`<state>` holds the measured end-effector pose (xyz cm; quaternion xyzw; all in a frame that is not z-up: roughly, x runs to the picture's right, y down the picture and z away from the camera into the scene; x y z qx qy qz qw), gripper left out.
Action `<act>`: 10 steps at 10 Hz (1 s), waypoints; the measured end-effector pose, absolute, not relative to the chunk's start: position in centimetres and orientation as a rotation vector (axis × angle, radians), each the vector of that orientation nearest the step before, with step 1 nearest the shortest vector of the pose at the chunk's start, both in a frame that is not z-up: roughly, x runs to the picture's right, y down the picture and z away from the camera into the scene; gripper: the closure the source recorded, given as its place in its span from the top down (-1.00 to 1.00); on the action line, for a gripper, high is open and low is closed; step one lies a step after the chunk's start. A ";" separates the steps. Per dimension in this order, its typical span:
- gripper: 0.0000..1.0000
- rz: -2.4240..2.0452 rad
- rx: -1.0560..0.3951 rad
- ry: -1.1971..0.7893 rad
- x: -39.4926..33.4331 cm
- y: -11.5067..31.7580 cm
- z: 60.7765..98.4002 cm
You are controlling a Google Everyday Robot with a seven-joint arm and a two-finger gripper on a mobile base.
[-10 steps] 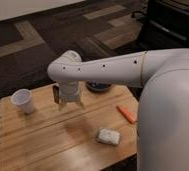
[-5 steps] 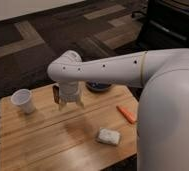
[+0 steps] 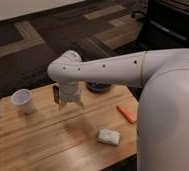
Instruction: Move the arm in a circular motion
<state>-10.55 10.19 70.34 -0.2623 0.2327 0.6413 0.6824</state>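
Observation:
The glossy white arm (image 3: 113,70) reaches from the right across the wooden table (image 3: 38,140), with small dark dots along it and a thin yellowish ring (image 3: 143,67) near its thick base. The elbow bends down at the table's middle back. The gripper (image 3: 68,103) hangs below it, pointing down well above the tabletop, to the right of a white cup (image 3: 24,100). It holds nothing that I can see.
A dark blue bowl (image 3: 99,87) sits behind the arm at the table's back edge. An orange carrot-like object (image 3: 127,114) lies at the right. A white packet (image 3: 109,136) lies front right. Dark patterned carpet surrounds the table; black furniture (image 3: 173,25) stands at the back right.

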 end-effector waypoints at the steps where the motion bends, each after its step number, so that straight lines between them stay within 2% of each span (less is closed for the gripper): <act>1: 0.30 1.439 -0.588 0.522 -10.6 10.2 70.3; 6: 0.30 1.519 -0.570 0.536 -5.0 8.7 70.4; 10: 0.30 1.524 -0.555 0.554 1.4 6.3 73.3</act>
